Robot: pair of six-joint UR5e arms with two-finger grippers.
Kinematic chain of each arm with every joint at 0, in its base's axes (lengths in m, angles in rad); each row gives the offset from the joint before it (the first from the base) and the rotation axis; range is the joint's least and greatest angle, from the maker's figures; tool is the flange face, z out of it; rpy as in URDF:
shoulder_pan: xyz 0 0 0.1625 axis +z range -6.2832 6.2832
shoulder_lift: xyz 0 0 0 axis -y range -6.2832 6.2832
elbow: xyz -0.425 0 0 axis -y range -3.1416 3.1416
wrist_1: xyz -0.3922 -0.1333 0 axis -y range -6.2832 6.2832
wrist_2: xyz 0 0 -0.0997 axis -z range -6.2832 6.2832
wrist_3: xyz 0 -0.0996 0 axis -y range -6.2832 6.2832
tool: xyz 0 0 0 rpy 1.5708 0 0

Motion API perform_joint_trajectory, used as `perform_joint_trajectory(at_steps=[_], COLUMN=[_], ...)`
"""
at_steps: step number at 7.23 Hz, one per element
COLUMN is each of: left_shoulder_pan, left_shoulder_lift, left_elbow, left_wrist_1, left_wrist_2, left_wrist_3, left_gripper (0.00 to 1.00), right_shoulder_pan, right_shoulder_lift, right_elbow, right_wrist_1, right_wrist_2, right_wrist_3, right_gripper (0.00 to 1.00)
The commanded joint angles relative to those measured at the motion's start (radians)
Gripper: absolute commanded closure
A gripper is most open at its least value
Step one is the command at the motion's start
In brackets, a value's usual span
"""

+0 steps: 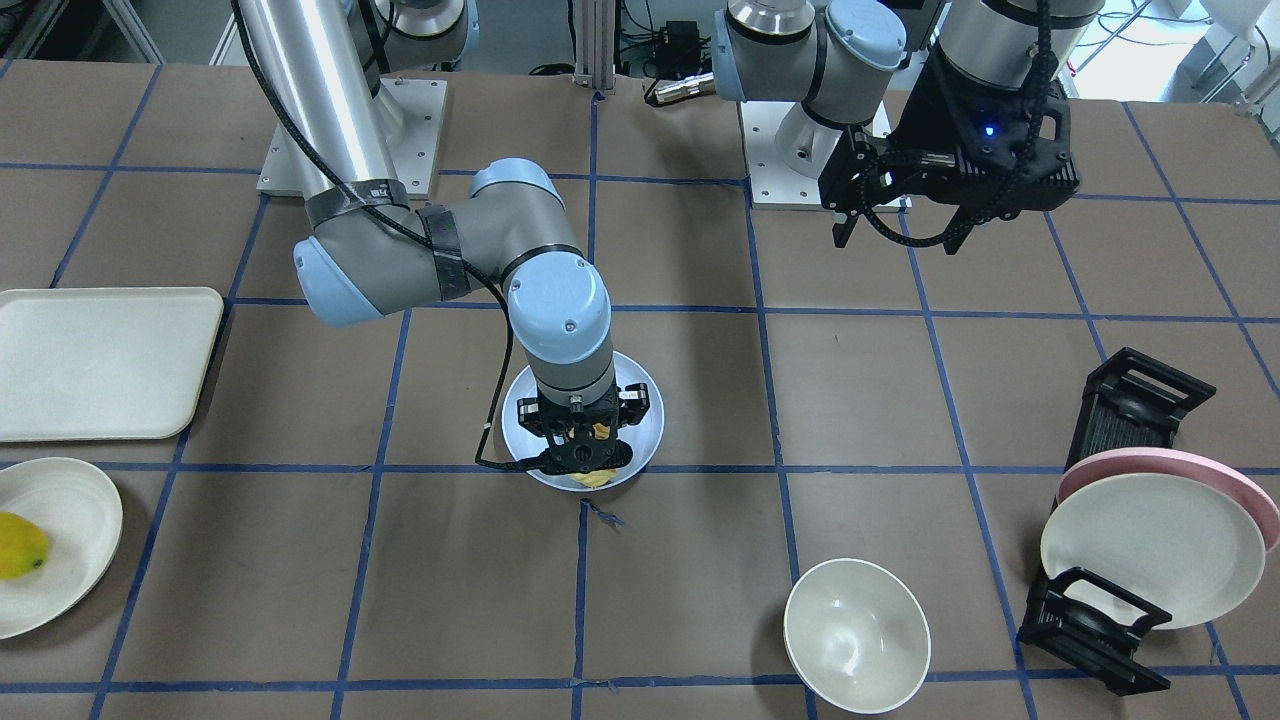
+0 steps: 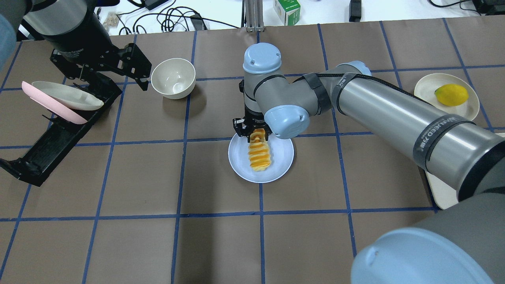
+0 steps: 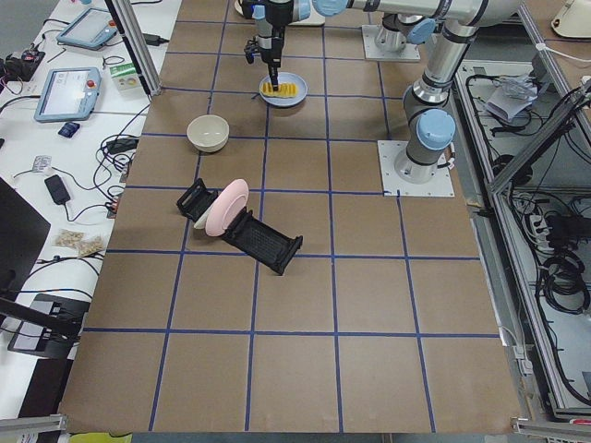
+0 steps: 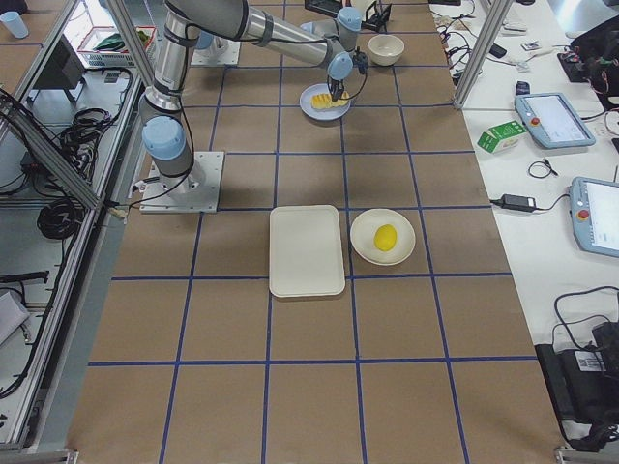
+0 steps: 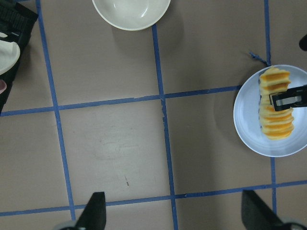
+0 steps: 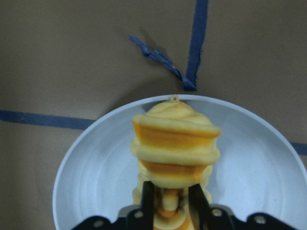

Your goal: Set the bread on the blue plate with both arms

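Left gripper up high over the far-left table, fingers spread wide, nothing between them. Below it, black rack lying on the brown paper, pink plate and cream plate leaning in it, cream one stacked against the pink. Just right of that, cream bowl, upright, apart from the rack.

Centre: right gripper pointing straight down over blue plate, pinching bread near its middle, one finger on each side of the loaf. Bread inside the plate rim, lengthwise toward the robot, near end down on the plate surface. Can't tell if the pinched part is touching or slightly lifted. Plate flat on the table, beside a blue tape crossing. Right arm stretched in from the right side, wrist vertical.

Far right: cream dish with yellow fruit on it, well apart from the blue plate. Nearer the robot, corner of cream tray showing from under the arm.
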Motion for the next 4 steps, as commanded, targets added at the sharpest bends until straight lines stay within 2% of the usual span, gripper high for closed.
perform_joint_trajectory(at_steps=[1, 2, 3, 4], left_shoulder_pan=[-0.002, 0.005, 0.003, 0.002], left_shoulder_lift=[0.000, -0.002, -0.003, -0.003], left_elbow=[-0.001, -0.001, -0.003, -0.003], left_wrist_1=[0.002, 0.003, 0.006, 0.006], left_wrist_2=[-0.008, -0.011, -0.014, -0.013], left_wrist_3=[-0.026, -0.026, -0.027, -0.029], left_gripper=[0.00, 0.00, 0.00, 0.00], right_shoulder_pan=[-0.013, -0.045, -0.115, -0.199], right_shoulder_lift=[-0.051, -0.115, -0.186, -0.257], right_elbow=[-0.010, -0.006, -0.004, -0.005], right_wrist_1=[0.013, 0.014, 0.073, 0.189], right_wrist_2=[-0.012, -0.023, -0.022, -0.022], right_wrist_3=[0.004, -0.007, -0.013, -0.109], right_gripper=[0.00, 0.00, 0.00, 0.00])
